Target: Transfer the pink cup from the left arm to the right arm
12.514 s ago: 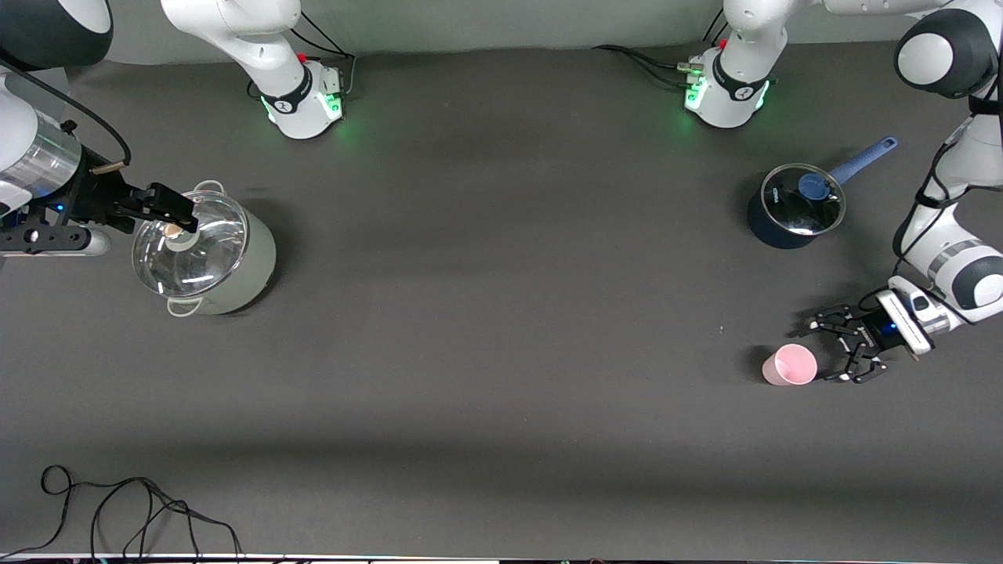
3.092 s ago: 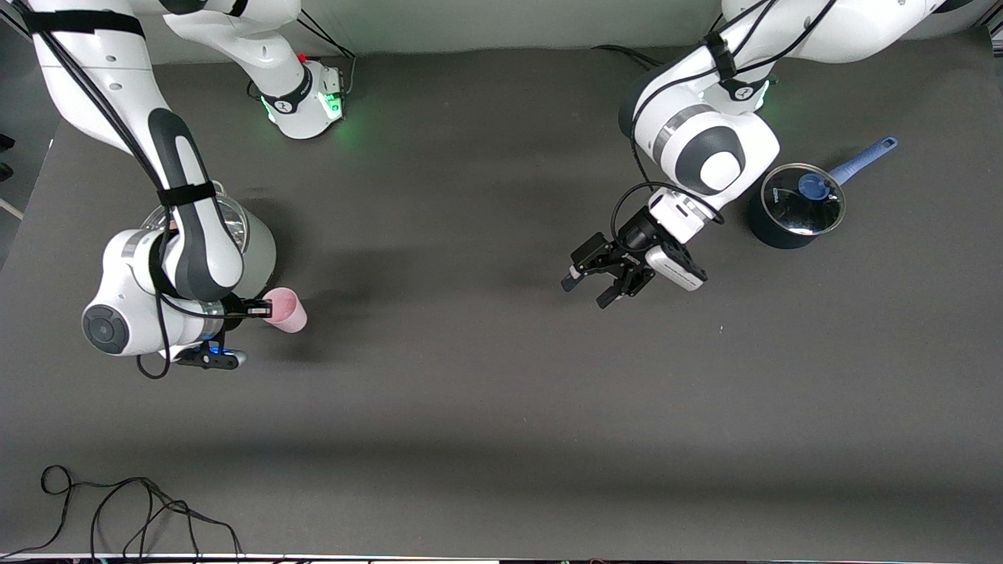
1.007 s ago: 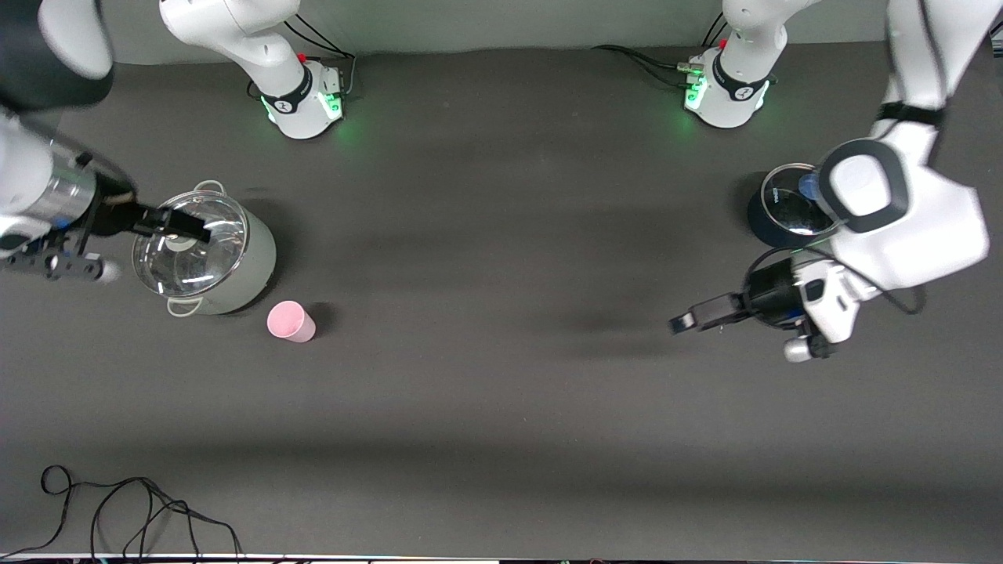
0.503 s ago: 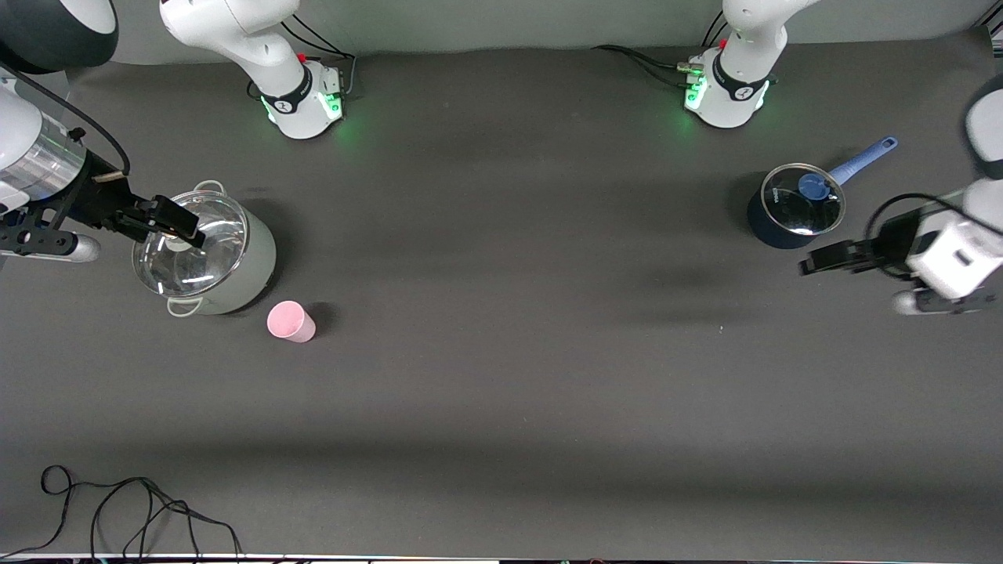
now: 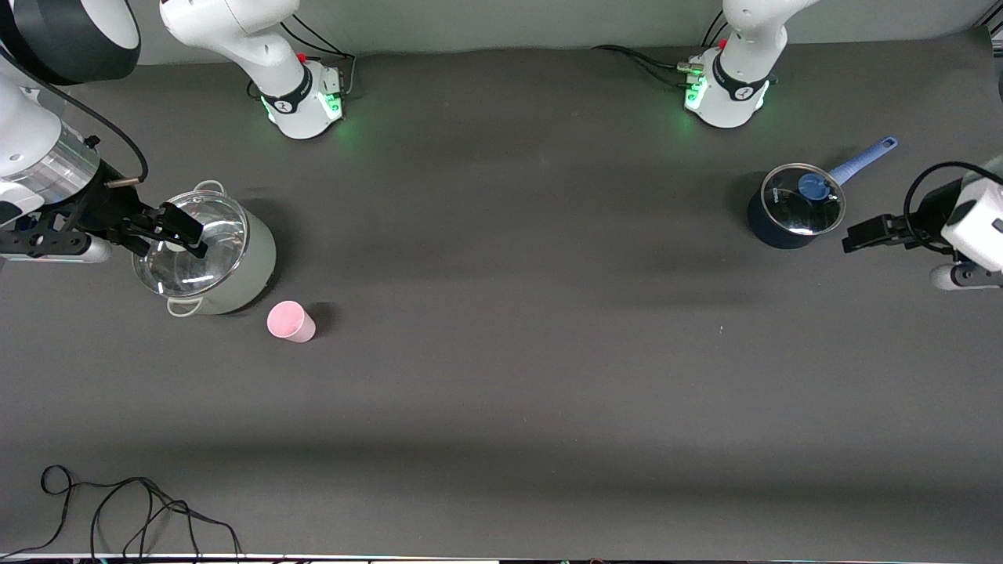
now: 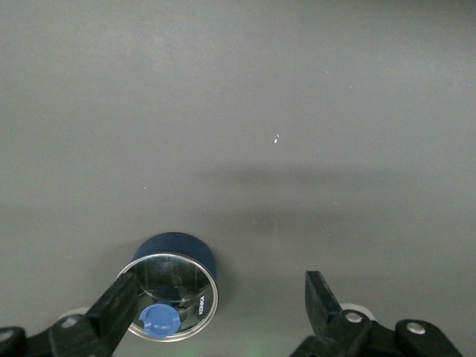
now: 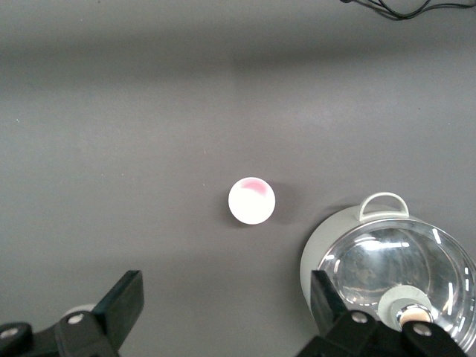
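We see the right gripper spread wide and empty, up over the grey-green pot with its glass lid. The pink cup stands upright on the table just beside that pot, nearer the front camera. The left gripper, also wide open and empty, hovers beside the blue saucepan.

Both arms raised at their own table ends, left pincer and right pincer spread wide, empty.
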`<action>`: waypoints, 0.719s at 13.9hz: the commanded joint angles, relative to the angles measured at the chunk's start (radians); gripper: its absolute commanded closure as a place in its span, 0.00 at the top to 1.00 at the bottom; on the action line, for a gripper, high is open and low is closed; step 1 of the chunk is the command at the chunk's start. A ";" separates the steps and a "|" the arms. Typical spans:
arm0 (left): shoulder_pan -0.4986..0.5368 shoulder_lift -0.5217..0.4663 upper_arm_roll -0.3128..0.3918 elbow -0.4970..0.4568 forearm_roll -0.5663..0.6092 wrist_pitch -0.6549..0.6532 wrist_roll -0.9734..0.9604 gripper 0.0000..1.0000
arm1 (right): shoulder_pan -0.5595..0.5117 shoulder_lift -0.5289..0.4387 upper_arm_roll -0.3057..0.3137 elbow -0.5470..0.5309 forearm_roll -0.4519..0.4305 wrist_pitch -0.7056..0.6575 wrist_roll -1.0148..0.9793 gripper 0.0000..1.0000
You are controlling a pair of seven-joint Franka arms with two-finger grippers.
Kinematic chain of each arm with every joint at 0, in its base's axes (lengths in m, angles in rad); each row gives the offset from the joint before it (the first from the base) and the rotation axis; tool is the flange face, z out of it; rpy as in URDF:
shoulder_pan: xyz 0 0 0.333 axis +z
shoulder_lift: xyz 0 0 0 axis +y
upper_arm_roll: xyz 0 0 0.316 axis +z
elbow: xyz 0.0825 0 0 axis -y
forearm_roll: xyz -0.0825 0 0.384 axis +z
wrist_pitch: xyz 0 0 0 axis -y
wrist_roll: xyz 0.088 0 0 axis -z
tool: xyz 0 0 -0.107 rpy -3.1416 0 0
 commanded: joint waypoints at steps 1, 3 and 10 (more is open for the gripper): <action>-0.263 -0.018 0.235 0.039 0.034 -0.018 -0.007 1.00 | 0.003 -0.029 0.001 -0.002 -0.025 -0.048 -0.015 0.99; -0.394 -0.010 0.355 0.077 0.033 -0.018 0.013 1.00 | 0.003 -0.029 0.001 -0.002 -0.025 -0.052 -0.015 0.99; -0.460 -0.012 0.412 0.123 0.051 -0.119 0.156 1.00 | -0.139 0.032 0.114 0.101 -0.027 -0.135 -0.044 0.99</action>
